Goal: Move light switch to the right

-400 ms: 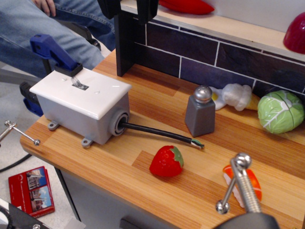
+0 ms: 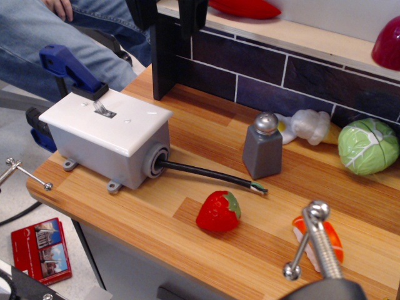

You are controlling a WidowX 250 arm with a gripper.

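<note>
The light switch (image 2: 102,108) is a small silvery toggle lever on a white faceplate (image 2: 128,128) topping a grey box (image 2: 103,155) at the table's left end. The lever leans toward the far left. A black cable (image 2: 209,176) runs out of the box's right end. My gripper (image 2: 167,14) is at the top edge of the view, well above and behind the switch. Only its two black fingertips (image 2: 142,14) show; they stand apart, open and empty, in front of a black post.
A blue clamp (image 2: 70,67) grips the table by the box. A grey salt shaker (image 2: 263,147), a strawberry (image 2: 219,212), sushi (image 2: 317,240), a cabbage (image 2: 367,145) and a white toy (image 2: 309,126) lie to the right. A metal clamp screw (image 2: 315,240) stands in front.
The gripper fingertips have shifted slightly at the top edge. The switch lever and the other things have not moved.
</note>
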